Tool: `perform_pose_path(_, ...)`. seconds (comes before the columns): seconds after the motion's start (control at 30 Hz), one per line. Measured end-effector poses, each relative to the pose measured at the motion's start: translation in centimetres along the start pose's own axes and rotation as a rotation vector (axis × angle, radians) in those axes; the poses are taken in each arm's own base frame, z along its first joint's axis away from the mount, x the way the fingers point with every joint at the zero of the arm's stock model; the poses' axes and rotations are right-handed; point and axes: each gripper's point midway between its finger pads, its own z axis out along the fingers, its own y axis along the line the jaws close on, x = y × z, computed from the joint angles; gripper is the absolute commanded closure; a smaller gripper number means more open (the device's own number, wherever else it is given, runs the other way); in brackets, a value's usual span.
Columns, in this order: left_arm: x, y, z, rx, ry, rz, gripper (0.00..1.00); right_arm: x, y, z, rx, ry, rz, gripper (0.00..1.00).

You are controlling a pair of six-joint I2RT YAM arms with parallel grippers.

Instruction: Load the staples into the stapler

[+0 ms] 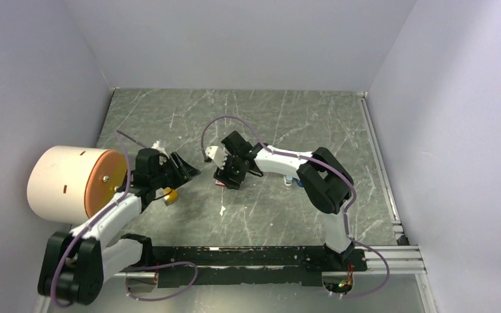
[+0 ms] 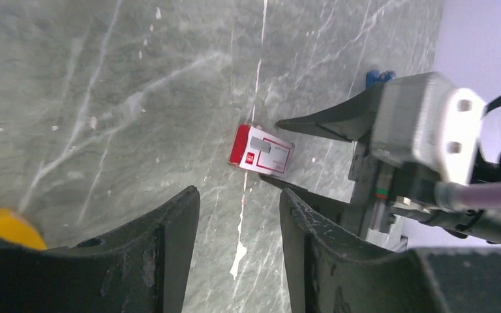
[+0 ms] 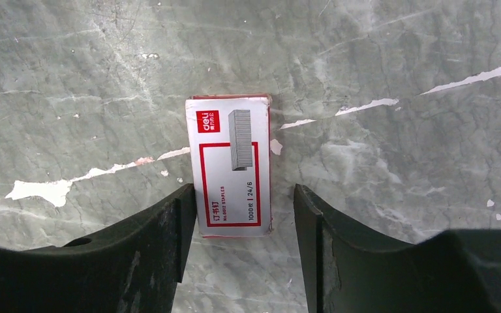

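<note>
A small red-and-white staple box [image 3: 231,163] lies flat on the grey marble table [image 3: 398,169]. My right gripper [image 3: 242,190] is open and straddles the box's near end: the left finger is at its edge and the right finger stands clear. The loose staples are out of view. Only a bright blue end of the stapler [image 2: 378,76] shows, behind the right gripper's body [image 2: 424,130]. My left gripper [image 2: 240,193] is open with nothing between its fingers. It points at the box [image 2: 261,151] from a short way off.
A large white roll with an orange face [image 1: 72,182] lies beside the left arm. An orange-yellow block [image 1: 169,195] sits just under the left wrist. The two grippers [image 1: 192,171] [image 1: 225,179] nearly face each other mid-table. Walls enclose the table on three sides.
</note>
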Motion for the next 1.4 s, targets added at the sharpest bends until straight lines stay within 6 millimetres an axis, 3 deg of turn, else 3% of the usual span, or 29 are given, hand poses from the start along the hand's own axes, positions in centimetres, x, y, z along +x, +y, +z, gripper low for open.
perform_pose_path(0.17,3.1,0.7,2.6,0.032,0.17,-0.032,0.37,-0.2,-0.2,0.1,-0.017,-0.031,-0.014,0.44)
perform_pose_path(0.37,5.8,0.0,5.3,0.063,0.304,-0.02,0.48,-0.3,0.1,0.1,-0.057,-0.091,-0.091,0.44)
perform_pose_path(0.47,5.5,-1.1,6.5,0.096,0.309,-0.004,0.61,-0.4,0.2,0.1,-0.077,-0.113,-0.121,0.44)
perform_pose_path(0.53,5.2,-1.5,7.3,0.113,0.304,0.006,0.64,-0.5,0.3,0.1,-0.087,-0.119,-0.134,0.44)
perform_pose_path(0.7,5.7,-0.8,8.4,0.097,0.324,0.008,0.67,-0.5,0.5,0.1,-0.1,-0.125,-0.152,0.44)
perform_pose_path(1.4,6.6,-0.3,9.2,0.091,0.366,0.037,0.73,-0.9,0.6,0.3,-0.098,-0.136,-0.164,0.48)
